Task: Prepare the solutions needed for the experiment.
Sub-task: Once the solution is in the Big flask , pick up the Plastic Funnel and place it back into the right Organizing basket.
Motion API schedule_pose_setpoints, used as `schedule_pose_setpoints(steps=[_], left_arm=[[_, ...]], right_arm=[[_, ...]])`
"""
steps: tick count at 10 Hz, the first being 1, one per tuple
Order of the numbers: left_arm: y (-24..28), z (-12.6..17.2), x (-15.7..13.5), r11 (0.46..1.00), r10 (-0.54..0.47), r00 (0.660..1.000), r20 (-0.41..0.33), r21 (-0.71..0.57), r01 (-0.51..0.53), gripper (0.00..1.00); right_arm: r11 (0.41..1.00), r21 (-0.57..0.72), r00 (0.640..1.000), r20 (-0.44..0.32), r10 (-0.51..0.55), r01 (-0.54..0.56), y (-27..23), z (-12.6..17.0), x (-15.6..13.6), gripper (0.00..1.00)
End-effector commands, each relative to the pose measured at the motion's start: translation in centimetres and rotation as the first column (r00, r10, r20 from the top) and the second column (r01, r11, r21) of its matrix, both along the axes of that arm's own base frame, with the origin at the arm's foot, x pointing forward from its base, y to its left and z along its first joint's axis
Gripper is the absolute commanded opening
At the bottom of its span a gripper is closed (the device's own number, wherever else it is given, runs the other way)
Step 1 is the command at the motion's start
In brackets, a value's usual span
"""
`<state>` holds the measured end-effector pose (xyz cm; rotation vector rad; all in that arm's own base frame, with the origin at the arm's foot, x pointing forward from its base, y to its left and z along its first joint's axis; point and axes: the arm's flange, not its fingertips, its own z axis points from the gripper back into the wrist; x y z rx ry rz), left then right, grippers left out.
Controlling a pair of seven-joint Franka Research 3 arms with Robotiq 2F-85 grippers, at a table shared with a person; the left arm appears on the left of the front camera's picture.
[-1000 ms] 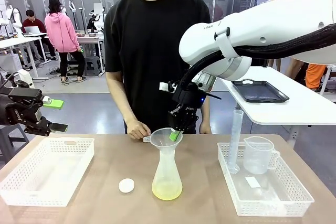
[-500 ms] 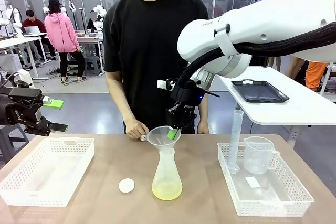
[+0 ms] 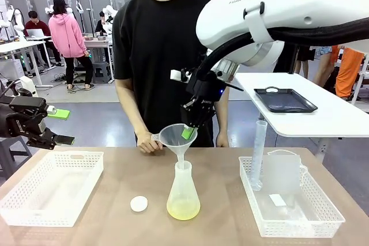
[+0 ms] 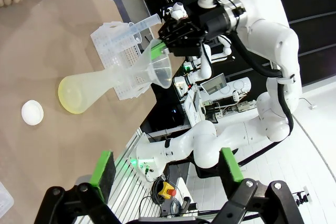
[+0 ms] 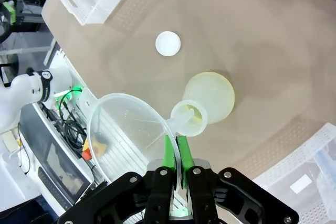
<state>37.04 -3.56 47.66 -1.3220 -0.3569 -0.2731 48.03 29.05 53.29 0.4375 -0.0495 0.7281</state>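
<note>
A frosted conical flask (image 3: 183,191) stands mid-table with a shallow layer of the pale yellow solutions (image 3: 183,209) in it. My right gripper (image 3: 188,133) is shut on the rim of a clear funnel (image 3: 174,135), held raised so that its stem hangs at the flask's mouth. In the right wrist view my right gripper (image 5: 175,153) pinches the funnel (image 5: 128,132) beside the flask (image 5: 211,96). My left gripper (image 3: 62,126) hangs open at the far left with nothing between its fingers. The left wrist view shows the left gripper (image 4: 167,179), the flask (image 4: 100,85) and the funnel (image 4: 160,72).
A person's hand (image 3: 147,143) rests on the table beside the funnel's tab. A white round cap (image 3: 138,203) lies left of the flask. One white basket (image 3: 34,205) sits at the left. Another basket (image 3: 323,223) at the right holds a graduated cylinder (image 3: 259,154) and a measuring jug (image 3: 282,171).
My right gripper has lifted the funnel up, with its stem still in the flask's mouth. The left gripper has not moved.
</note>
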Motion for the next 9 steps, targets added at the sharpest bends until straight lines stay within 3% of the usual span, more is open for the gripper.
schedule_pose_setpoints(steps=[1, 3, 6, 9], left_arm=[[-0.2, 0.1, 0.2, 1.000, 0.002, 1.000, 0.010, -0.031, -0.002, 1.00], [-0.2, 0.1, 0.2, 1.000, 0.002, 1.000, 0.010, -0.031, -0.002, 1.00], [-0.2, 0.1, 0.2, 1.000, 0.002, 1.000, 0.010, -0.031, -0.002, 1.00], [-0.2, 0.1, 0.2, 1.000, 0.002, 1.000, 0.010, -0.031, -0.002, 1.00]], right_arm=[[1.000, -0.020, 0.999, 0.035, -0.021, 0.021, -0.1, 2.4, -1.1, 0.00], [1.000, -0.019, 0.997, 0.080, -0.022, 0.024, -0.6, 4.7, -1.6, 0.00], [0.999, -0.006, 0.996, 0.077, -0.051, 0.052, -2.3, 6.4, -1.7, 0.00], [0.983, -0.014, 0.981, 0.076, -0.181, 0.182, -9.1, 9.0, -3.1, 0.00]])
